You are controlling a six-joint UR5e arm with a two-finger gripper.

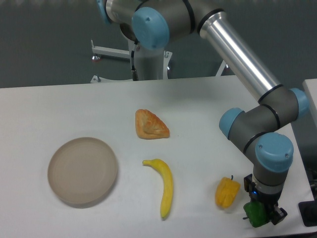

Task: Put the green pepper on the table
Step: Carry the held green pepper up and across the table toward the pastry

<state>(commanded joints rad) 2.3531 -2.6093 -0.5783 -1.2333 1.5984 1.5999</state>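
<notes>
At the near right corner of the table (198, 99), the gripper (263, 212) points straight down from the arm's wrist and is clenched around the green pepper (255, 214). Only the pepper's left part shows, a glossy dark-green bulge; whether it touches the tabletop or hangs above it cannot be told. A short stem nub juts from its left side, toward the table's middle, so its long axis seems to run roughly sideways, though the gripper body covers too much to be certain.

Just beside it to the left, apart from it, the yellow pepper (227, 192) lies with its small stem pointing up and away. Farther left, the banana (165, 187) lies lengthwise, near to far, curving toward the left at its far tip. The round beige plate (82, 171) sits well apart on the left. Beyond the banana rests a golden croissant (150, 125).
</notes>
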